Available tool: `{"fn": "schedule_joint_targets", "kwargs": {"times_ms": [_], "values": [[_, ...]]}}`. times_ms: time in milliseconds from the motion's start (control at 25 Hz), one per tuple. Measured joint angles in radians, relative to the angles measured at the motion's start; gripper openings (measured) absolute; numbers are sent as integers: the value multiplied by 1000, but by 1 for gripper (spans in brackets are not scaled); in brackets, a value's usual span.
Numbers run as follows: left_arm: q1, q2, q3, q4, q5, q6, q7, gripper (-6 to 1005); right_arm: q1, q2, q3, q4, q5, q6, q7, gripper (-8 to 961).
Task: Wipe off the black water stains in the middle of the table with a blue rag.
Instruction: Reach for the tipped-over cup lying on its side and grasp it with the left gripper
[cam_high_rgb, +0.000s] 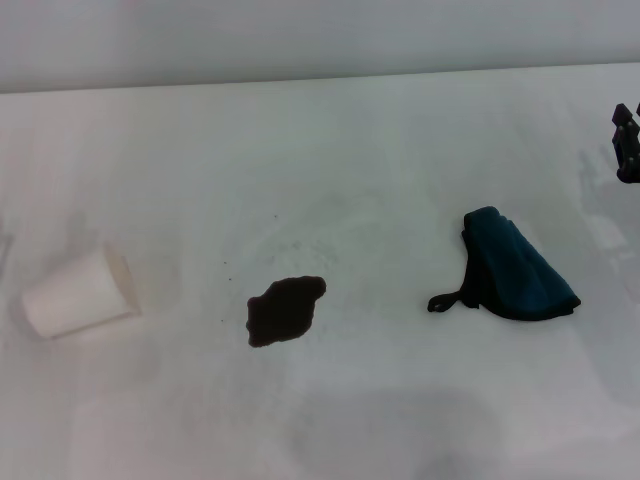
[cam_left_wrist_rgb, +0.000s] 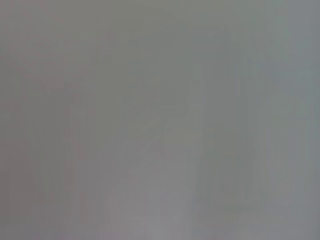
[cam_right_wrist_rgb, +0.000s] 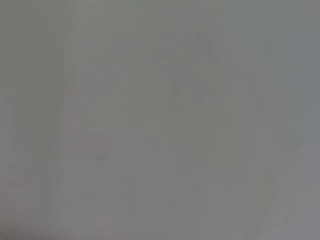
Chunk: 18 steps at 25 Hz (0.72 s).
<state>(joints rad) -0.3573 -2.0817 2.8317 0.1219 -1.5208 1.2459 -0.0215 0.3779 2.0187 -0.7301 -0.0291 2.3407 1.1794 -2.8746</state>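
— What are you going for first?

— The blue rag (cam_high_rgb: 515, 270). It lies bunched on the table (cam_high_rgb: 400, 130), right of centre, with its thin black loop strap (cam_high_rgb: 447, 299) trailing out to the left. It looks soft, light and floppy (a cloth like that should fold under any pinch), so I'd come down on the thick middle of the bundle. The strap would only let it dangle.

— And the mess?

— The black water stains (cam_high_rgb: 284, 309) sit near the middle, one dark lobed blotch well apart from the rag, to its left. Nothing has touched it yet, I'd judge; the edges look whole.

— Anything else about?

— A white paper cup (cam_high_rgb: 80, 293) on its side, far out to the left, clear of the blotch.

— Where are your hands?

— My right gripper (cam_high_rgb: 627, 140) peeks in at the right edge, beyond the rag and not touching it. Whether its fingers are spread or closed I cannot tell. My left gripper is nowhere to be seen, and both wrist views show only blank grey.
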Motion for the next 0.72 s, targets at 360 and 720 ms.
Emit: {"fn": "schedule_joint_targets", "kwargs": {"times_ms": [360,720], "values": [[0,0,0,1,-1,-3,0,879,-1,0,0,0,-1,0,0,265],[2,-1,1,1,-4,-6,0,880,-1,0,0,0,-1,-3,0,266]]}}
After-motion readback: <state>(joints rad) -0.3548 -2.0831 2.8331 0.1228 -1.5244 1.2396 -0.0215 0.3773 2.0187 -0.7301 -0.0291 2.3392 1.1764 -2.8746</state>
